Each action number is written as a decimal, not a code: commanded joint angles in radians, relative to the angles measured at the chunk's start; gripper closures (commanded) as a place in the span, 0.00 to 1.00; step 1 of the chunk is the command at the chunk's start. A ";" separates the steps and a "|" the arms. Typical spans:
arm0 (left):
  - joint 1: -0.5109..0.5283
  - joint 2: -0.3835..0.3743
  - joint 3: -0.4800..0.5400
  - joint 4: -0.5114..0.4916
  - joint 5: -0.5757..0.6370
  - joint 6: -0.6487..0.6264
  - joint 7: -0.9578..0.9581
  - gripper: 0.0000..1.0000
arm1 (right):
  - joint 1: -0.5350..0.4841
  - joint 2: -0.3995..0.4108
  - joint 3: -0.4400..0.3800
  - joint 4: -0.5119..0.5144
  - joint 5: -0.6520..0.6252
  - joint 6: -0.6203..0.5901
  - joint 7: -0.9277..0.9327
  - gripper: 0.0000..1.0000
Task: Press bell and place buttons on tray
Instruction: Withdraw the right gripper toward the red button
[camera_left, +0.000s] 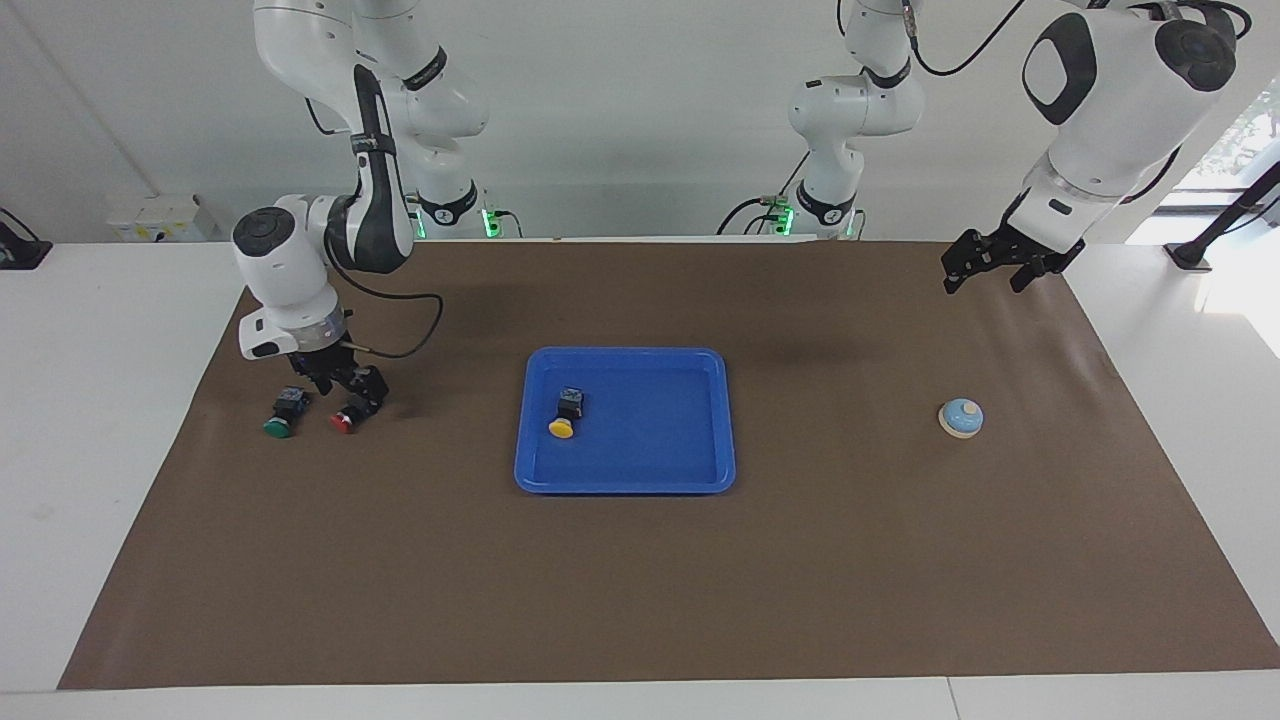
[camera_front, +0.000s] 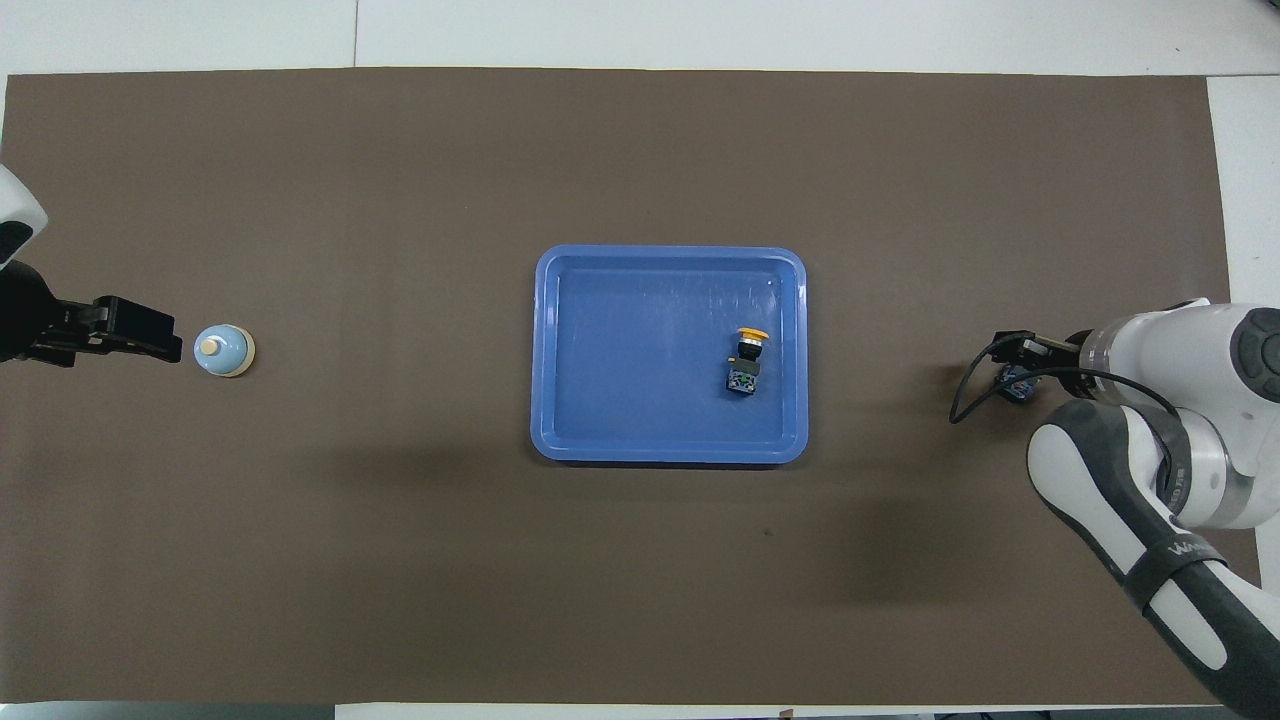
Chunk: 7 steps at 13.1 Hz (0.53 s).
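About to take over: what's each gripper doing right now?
Left gripper: open, empty, raised, waiting.
Right gripper: open, down at the red button, no grip yet.
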<state>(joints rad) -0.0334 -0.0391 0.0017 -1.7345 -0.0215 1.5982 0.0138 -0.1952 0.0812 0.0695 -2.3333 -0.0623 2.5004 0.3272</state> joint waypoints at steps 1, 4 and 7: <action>0.001 -0.012 0.003 -0.002 -0.003 0.002 -0.002 0.00 | -0.036 0.022 0.010 -0.014 -0.013 0.040 -0.010 0.00; 0.001 -0.012 0.003 -0.002 -0.003 0.002 -0.002 0.00 | -0.035 0.029 0.012 -0.015 -0.013 0.041 0.007 0.00; 0.001 -0.012 0.003 -0.002 -0.003 0.002 -0.002 0.00 | -0.029 0.034 0.012 -0.024 -0.002 0.043 0.022 0.38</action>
<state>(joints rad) -0.0334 -0.0391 0.0017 -1.7345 -0.0215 1.5982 0.0138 -0.2150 0.1169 0.0695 -2.3401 -0.0620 2.5207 0.3291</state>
